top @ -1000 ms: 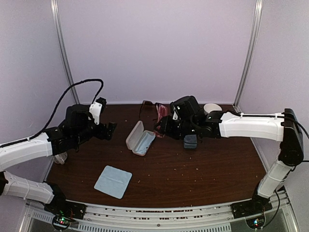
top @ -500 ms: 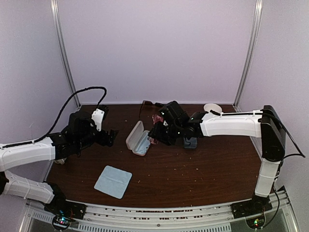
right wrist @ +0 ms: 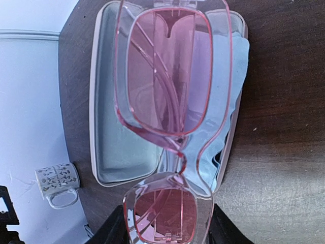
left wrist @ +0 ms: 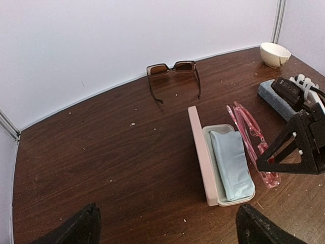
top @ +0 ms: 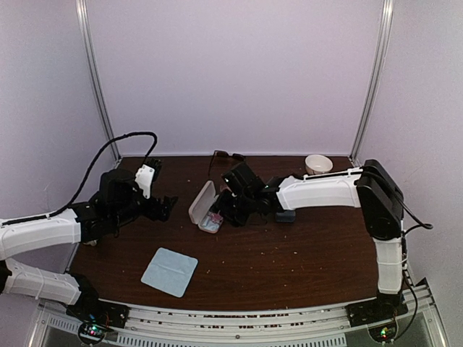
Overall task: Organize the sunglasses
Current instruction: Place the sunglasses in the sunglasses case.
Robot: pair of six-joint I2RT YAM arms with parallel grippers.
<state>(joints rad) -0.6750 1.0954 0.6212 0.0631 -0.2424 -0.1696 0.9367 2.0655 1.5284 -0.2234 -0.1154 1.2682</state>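
A pair of pink translucent sunglasses [right wrist: 170,86] hangs folded in my right gripper [right wrist: 167,231], which is shut on one lens. They hover just over the open white case [top: 203,205], above the light-blue cloth [left wrist: 231,163] lying inside it. In the left wrist view the pink sunglasses [left wrist: 252,144] slant along the case's [left wrist: 200,152] right rim. A second pair of sunglasses [left wrist: 172,68], dark brown, stands unfolded by the back wall. My left gripper [left wrist: 170,231] is open, over bare table left of the case.
A second light-blue cloth [top: 170,271] lies at the front left. A grey-blue closed case [top: 285,215] sits under the right forearm. A cream bowl [top: 318,163] stands in the back right corner. A small white mug [right wrist: 57,179] is on the table's left side.
My right gripper carried the pink sunglasses leftward from the back middle down to the open case. The left gripper barely moved.
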